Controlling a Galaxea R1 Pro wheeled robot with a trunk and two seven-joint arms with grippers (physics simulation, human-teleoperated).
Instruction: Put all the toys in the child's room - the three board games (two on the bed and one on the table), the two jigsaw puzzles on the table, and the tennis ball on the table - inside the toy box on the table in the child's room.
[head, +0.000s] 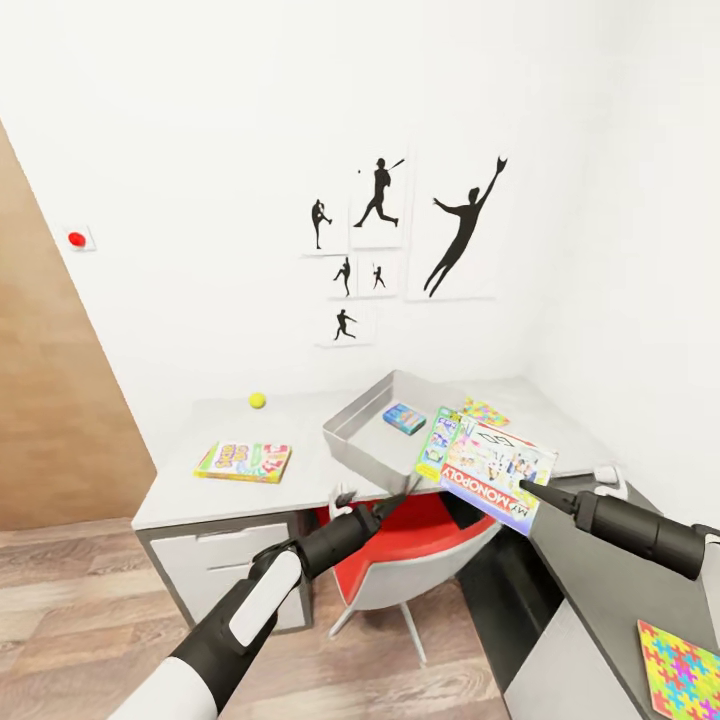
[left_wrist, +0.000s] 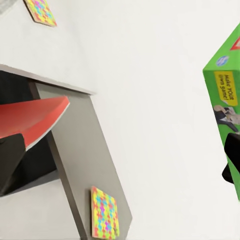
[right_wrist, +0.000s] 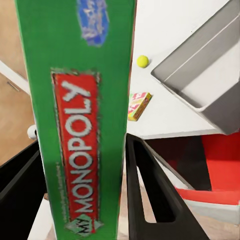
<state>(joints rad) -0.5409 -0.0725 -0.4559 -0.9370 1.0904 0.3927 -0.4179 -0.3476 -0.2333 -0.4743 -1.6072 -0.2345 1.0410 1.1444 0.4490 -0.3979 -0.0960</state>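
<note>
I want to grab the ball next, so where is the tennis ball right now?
In the head view the tennis ball sits on the pale grey table near the back wall, left of the toy box and behind the yellow-green-red board game.

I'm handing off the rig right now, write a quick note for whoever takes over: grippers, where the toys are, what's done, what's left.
Right gripper: shut on the Monopoly box, held just beside the toy box.
Left gripper: low by the red chair, under the toy box's near edge; open or shut can't be told.
Done: blue board game is in the toy box.
Left: Monopoly box into the toy box; yellow-green-red board game and tennis ball on the table; one jigsaw puzzle behind the Monopoly box, the other at the near right.
</note>
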